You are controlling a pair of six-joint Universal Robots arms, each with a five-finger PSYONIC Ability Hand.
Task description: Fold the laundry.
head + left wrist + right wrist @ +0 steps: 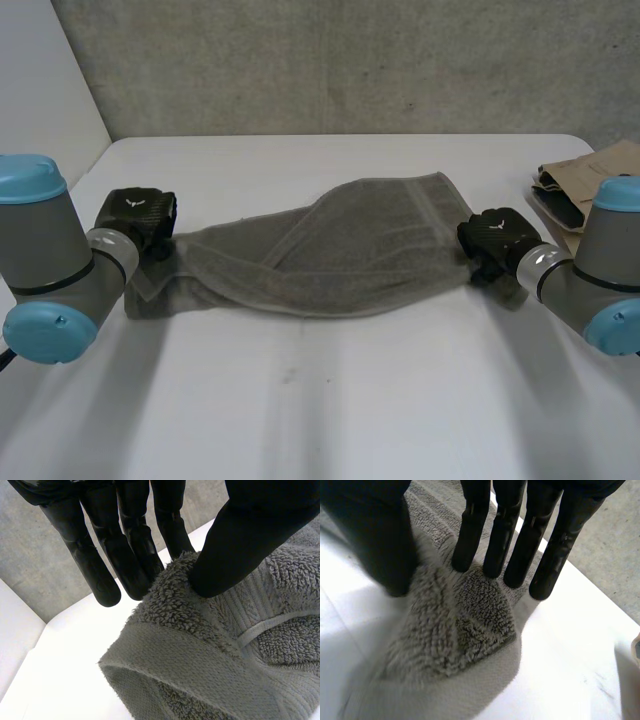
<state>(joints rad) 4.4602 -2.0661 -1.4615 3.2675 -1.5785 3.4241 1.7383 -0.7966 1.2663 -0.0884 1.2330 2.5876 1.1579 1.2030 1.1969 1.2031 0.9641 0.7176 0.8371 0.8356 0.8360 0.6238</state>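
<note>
Grey terry towel (pixel 350 245), rumpled, 1 end pinched by left hand (pixel 135 215), the other by right hand (pixel 497 238).

grey towel, black hands, white table

the towel (pixel 350 250) is showing a plain mid grey in looped pile, with a flat woven band of the same grey running across it as a stripe; the left hand (pixel 138 220) and the right hand (pixel 495 240) are showing black, the left one carrying a small pale mark on its back; the left arm (pixel 50 260) and the right arm (pixel 610 270) are wearing grey joints and light-blue caps; the table (pixel 320 400) is looking plain white, the wall (pixel 350 60) is showing mottled grey with dark specks, and a tan thing (pixel 585 180) beside the right arm is showing a dark patch.
</note>
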